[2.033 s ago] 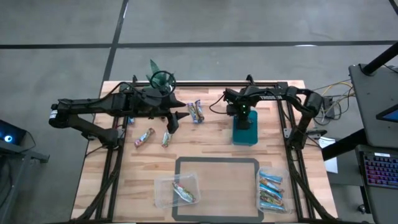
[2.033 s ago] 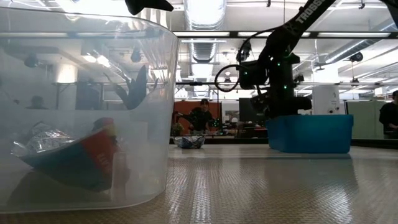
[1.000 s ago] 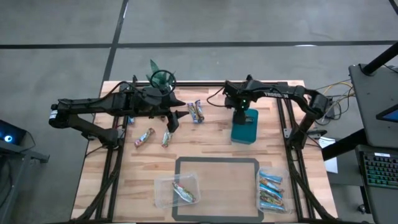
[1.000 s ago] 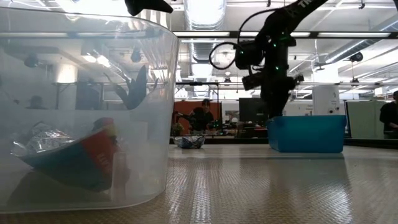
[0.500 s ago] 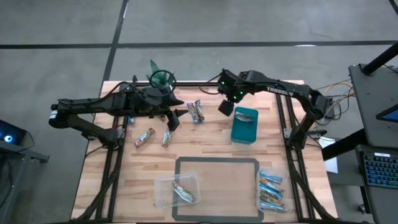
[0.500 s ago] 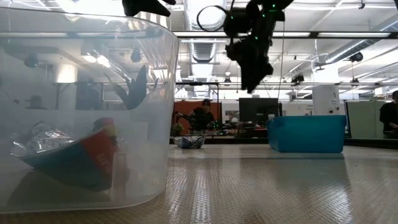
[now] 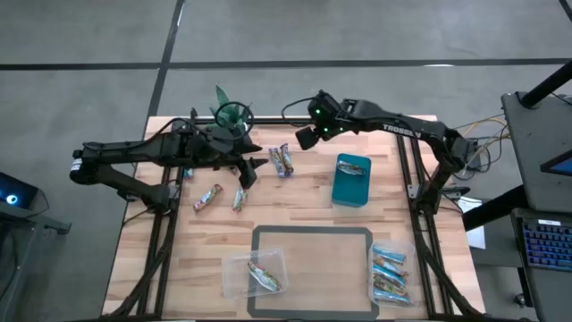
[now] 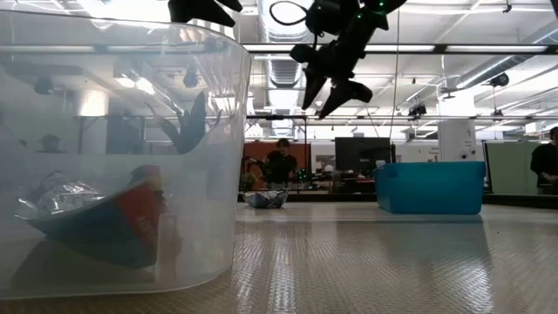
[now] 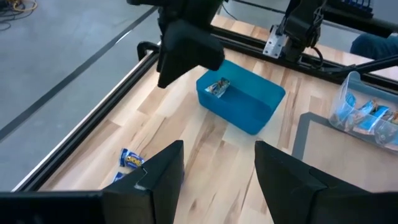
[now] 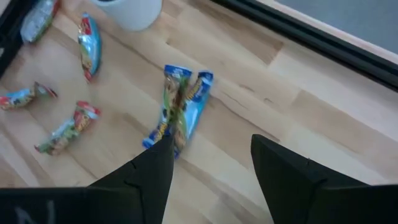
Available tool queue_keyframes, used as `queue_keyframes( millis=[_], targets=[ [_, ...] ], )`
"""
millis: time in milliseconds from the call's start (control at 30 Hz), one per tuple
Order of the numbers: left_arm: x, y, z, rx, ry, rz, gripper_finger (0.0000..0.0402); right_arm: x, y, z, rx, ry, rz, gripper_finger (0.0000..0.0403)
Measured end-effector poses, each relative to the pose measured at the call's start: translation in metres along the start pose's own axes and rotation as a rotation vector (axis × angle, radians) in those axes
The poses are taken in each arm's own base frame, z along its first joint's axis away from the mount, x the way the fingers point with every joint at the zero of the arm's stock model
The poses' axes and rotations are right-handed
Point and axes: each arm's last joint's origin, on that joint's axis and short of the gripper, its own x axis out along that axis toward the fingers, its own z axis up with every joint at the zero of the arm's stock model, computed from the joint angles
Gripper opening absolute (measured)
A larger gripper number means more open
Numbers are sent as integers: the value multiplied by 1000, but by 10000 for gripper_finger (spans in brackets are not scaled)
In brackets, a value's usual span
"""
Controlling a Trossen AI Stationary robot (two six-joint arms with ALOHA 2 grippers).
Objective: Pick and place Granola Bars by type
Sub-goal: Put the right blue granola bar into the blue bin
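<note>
Two blue granola bars (image 10: 180, 109) lie side by side on the table's far middle (image 7: 281, 161). Two multicoloured bars (image 7: 207, 197) (image 7: 239, 199) lie to their left. A silvery bar (image 9: 217, 87) lies in the teal bin (image 7: 351, 183). My right gripper (image 10: 211, 171) hangs open above the table, just right of the blue pair, and shows in the high view (image 7: 304, 139) and the low view (image 8: 331, 87). My left gripper (image 9: 219, 174) stays open and raised left of the blue pair (image 7: 255, 174).
A clear tub (image 7: 255, 273) at the near middle holds one bar. Another clear tub (image 7: 391, 275) at the near right holds several blue bars. A taped rectangle (image 7: 313, 231) marks the near centre. More bars (image 10: 87, 43) lie by a white cup (image 10: 134, 12).
My right gripper has risen from over the teal bin and gone toward the table's left and far edge, to beside the blue pair, rolling about its own line as it went. The silvery bar in the bin came into view from under it.
</note>
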Motion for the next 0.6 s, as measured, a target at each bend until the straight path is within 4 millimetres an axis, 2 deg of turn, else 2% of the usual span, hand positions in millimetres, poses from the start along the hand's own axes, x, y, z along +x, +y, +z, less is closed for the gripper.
queue_keyframes(
  millis=[233,600],
  targets=[
    [-7,5,-7,2,-2,1,181,24,5,-2,6,21,-6,203],
    [-21,21,-48,-112,8,31,181,70,16,-6,33,40,5,203]
  ],
)
